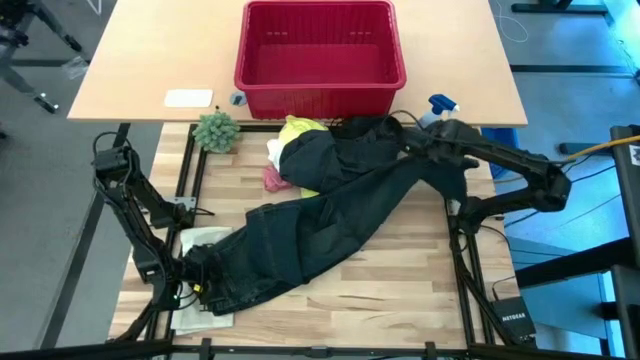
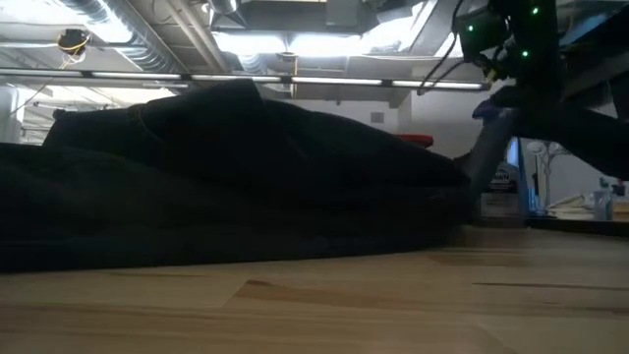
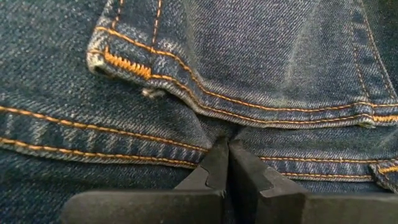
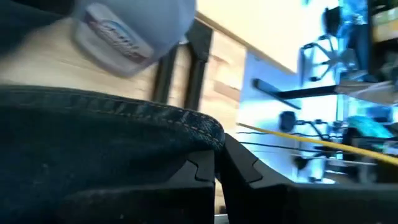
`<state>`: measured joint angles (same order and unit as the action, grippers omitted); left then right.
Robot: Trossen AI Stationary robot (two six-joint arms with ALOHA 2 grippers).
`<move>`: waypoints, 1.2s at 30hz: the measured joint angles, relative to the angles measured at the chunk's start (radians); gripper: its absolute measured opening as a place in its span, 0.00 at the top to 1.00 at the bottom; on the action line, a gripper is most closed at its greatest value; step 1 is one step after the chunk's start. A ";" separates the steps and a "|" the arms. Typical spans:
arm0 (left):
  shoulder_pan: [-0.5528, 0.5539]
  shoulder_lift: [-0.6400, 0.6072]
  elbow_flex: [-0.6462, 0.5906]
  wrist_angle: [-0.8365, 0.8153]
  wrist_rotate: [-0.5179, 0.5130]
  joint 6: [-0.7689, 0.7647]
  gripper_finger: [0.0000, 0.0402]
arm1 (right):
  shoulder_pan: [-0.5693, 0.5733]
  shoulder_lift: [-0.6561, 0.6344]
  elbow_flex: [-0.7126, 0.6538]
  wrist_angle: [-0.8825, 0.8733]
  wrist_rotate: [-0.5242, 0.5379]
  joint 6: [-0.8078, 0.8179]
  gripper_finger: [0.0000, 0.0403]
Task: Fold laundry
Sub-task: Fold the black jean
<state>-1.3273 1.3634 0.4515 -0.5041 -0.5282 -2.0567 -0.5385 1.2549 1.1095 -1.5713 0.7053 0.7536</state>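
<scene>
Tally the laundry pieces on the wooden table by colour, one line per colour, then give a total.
Dark: 1, the jeans
Yellow: 1, the T-shirt, mostly under the jeans
Pink: 1, the small cloth
White: 2, the small cloth beside the yellow one and the cloth under the left end of the jeans
Total: 5

Red plastic basket [image 1: 318,52] top centre of high view, on tan table [image 1: 130,70]. Flat white item [image 1: 189,98] left of it. Small green plant [image 1: 216,131] just below. Blue-capped spray bottle [image 1: 437,107] right of basket. Butcher-block worktop [image 1: 400,270] fills lower frame.
</scene>
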 joint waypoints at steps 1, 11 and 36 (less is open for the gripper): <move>0.001 0.000 0.000 0.000 0.000 0.000 1.00 | -0.016 0.000 0.000 0.000 0.013 -0.022 0.99; 0.002 0.001 0.000 0.006 0.000 0.007 1.00 | -0.025 0.000 0.000 0.011 -0.013 -0.073 0.90; 0.076 -0.002 0.002 0.023 0.062 0.030 1.00 | 0.237 -0.150 0.113 0.797 -0.541 -0.104 0.54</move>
<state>-1.2518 1.3613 0.4538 -0.4808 -0.4658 -2.0264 -0.3015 1.1047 1.2228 -0.7743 0.1639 0.6497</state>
